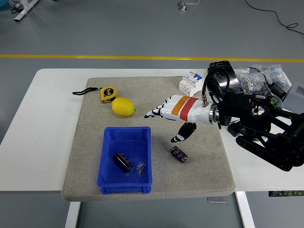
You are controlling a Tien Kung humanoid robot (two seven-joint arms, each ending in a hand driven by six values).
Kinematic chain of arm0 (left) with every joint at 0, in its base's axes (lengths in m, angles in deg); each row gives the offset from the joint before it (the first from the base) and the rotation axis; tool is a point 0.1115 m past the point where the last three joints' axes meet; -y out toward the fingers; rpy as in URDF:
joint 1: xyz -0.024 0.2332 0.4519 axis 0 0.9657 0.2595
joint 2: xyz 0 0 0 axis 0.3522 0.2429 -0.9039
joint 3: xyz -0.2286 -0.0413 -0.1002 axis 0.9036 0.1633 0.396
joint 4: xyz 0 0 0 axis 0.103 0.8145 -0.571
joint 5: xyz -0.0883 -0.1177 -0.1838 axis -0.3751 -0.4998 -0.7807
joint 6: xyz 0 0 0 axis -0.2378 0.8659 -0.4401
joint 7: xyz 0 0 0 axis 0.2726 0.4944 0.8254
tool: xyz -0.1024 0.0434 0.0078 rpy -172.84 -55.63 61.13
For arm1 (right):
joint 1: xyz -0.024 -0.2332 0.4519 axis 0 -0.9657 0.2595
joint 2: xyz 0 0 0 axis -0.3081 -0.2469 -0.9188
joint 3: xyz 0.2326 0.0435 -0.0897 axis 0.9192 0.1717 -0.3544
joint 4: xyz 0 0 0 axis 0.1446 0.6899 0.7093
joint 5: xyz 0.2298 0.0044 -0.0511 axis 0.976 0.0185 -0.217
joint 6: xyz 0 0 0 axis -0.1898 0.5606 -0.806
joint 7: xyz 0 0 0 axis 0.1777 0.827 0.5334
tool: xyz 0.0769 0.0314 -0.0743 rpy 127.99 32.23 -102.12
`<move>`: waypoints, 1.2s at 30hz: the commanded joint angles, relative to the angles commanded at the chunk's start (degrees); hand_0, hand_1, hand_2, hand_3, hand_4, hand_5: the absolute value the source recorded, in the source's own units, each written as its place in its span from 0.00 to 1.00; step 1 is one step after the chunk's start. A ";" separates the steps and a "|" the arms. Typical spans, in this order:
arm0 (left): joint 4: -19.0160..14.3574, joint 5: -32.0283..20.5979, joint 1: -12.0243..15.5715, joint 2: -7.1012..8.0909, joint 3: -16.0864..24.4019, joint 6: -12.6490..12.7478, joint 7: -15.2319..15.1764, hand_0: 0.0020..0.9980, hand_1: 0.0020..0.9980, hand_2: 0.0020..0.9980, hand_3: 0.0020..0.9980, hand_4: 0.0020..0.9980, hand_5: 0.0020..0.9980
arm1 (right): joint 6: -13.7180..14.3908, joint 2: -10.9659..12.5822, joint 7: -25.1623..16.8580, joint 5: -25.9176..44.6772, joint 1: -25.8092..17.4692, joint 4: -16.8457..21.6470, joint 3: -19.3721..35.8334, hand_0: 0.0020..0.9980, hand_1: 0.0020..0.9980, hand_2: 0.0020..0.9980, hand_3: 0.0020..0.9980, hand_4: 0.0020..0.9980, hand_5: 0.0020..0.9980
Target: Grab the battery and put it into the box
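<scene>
A black cylindrical battery lies inside the blue box on the grey mat, beside a small clear object. A second black battery lies on the mat to the right of the box. My right hand, white with an orange and red band, hovers above the mat up and right of the box, fingers spread and holding nothing. Its thumb hangs just above the second battery. The left arm is out of view.
A yellow lemon and a yellow tape measure sit on the mat behind the box. At the back right stand a white electrical part, a black pouch, bagged small parts and a bowl of components.
</scene>
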 joint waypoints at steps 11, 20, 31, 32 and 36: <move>-0.11 0.57 -0.30 -0.04 -0.10 -0.27 0.22 0.67 0.60 0.69 0.63 0.73 0.56 | 0.35 2.19 -0.16 -0.07 -2.58 -0.30 -2.34 0.69 0.64 0.75 0.82 0.98 0.25; -0.15 0.70 -0.55 -0.07 -0.14 -0.30 0.29 0.67 0.60 0.69 0.63 0.74 0.57 | 1.50 1.25 -0.69 -0.66 -3.84 -2.94 -5.23 0.69 0.64 0.75 0.82 0.98 0.25; -0.25 1.37 -0.61 -0.10 0.10 -0.35 0.56 0.67 0.60 0.69 0.63 0.74 0.57 | 2.57 -0.99 -0.81 -0.34 -4.31 -6.01 -6.76 0.68 0.63 0.74 0.81 0.98 0.24; -0.26 1.45 -0.61 -0.10 0.13 -0.36 0.59 0.67 0.60 0.69 0.63 0.74 0.57 | 2.63 -1.26 -0.77 -0.38 -4.34 -6.38 -6.74 0.68 0.63 0.74 0.81 0.98 0.24; -0.29 1.45 -0.61 -0.15 0.14 -0.35 0.59 0.67 0.60 0.69 0.63 0.74 0.57 | 3.03 -2.14 -0.65 -0.19 -4.51 -7.59 -6.76 0.67 0.63 0.73 0.80 0.96 0.24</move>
